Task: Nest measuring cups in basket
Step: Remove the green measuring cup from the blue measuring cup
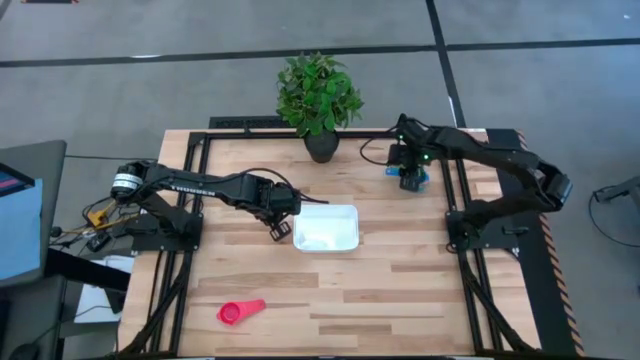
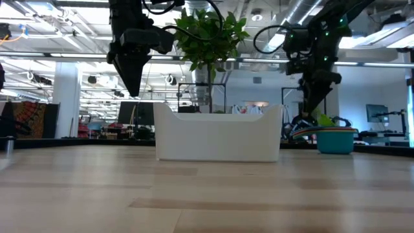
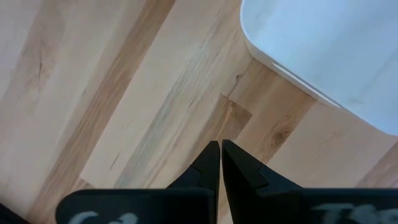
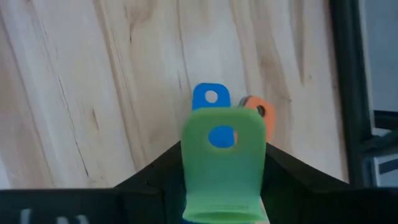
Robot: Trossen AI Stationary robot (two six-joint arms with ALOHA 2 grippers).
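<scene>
Measuring cups sit mostly as a stack (image 2: 335, 139) at the table's far right, under the right gripper (image 1: 411, 176); in the high view the arm covers most of it, only a bit of blue shows. Low view gives a teal bowl w/ coloured handles fanned on top, touching the table. Right wrist view shows what others don't: green cup (image 4: 221, 163) pinched by its flat handle between the fingers, blue handle (image 4: 210, 96) and orange handle (image 4: 259, 111) poking out behind it, rest of the cups hidden. One red cup (image 1: 239, 312) lies alone near the front edge, well apart from everything; not visible in the low view. Basket (image 1: 341, 236) at table centre, nothing seen inside from above; low view only shows its outer wall (image 2: 218, 136). Left gripper (image 1: 279, 229) hangs just beside the basket's left end, above the wood, fingers (image 3: 208, 167) pressed together, holding nothing; basket corner (image 3: 292, 43) cut off in its wrist view. Potted plant (image 1: 318, 98) at the far edge, behind the basket.
</scene>
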